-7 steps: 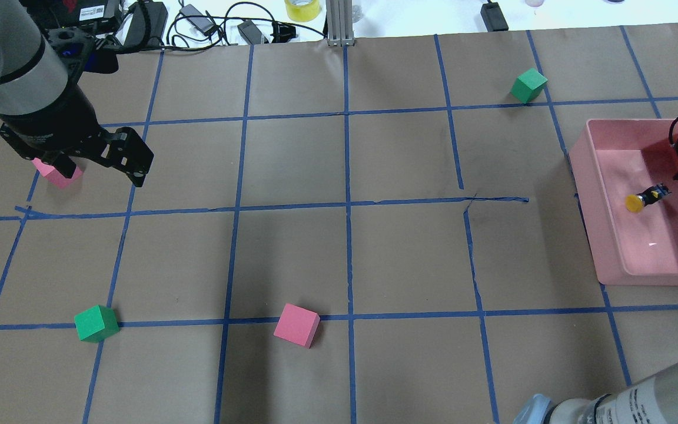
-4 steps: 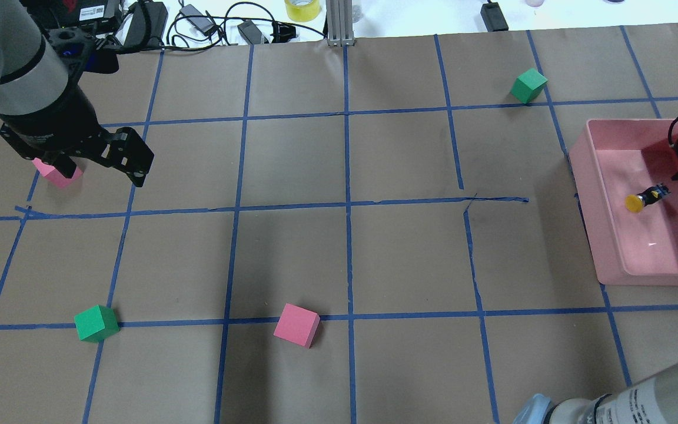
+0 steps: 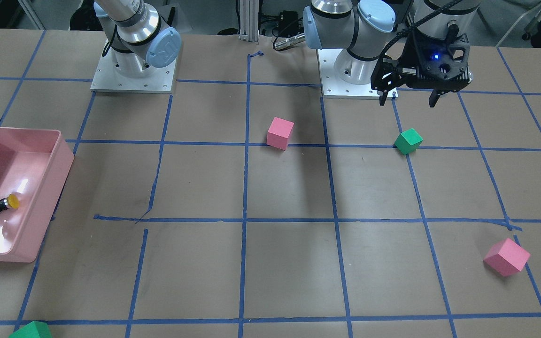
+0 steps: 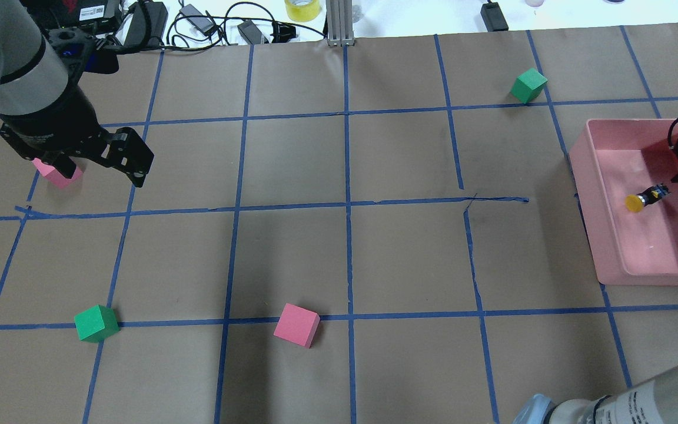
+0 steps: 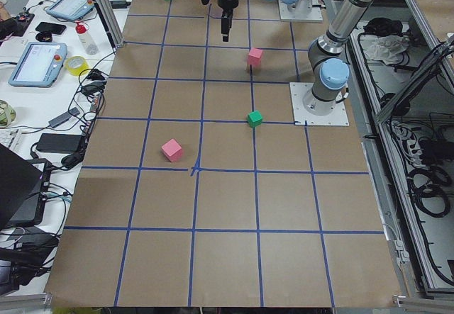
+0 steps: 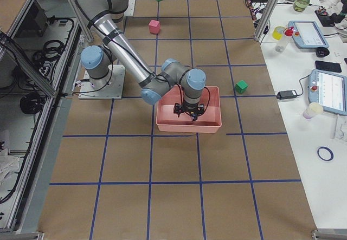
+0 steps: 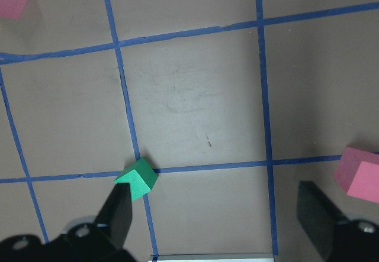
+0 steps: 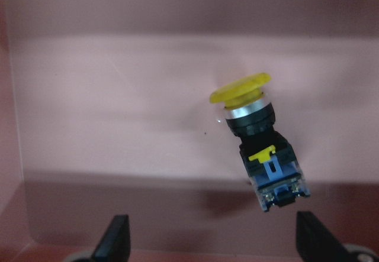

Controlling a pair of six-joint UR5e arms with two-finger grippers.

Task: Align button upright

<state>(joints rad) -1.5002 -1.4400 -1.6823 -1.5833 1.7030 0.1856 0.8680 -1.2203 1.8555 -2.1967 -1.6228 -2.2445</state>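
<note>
Right gripper (image 8: 212, 229), fingers apart, near the sideways button (image 8: 259, 144); blue base plain only in wrist view

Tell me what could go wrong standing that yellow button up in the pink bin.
1. The button lies on its side, skewed to the open right gripper; closing on the round collar could roll it or squirt it away.
2. The gripper works inside the bin, so a finger may strike a wall.
3. The wide cap sits over a small base, so it may topple on release.
</note>
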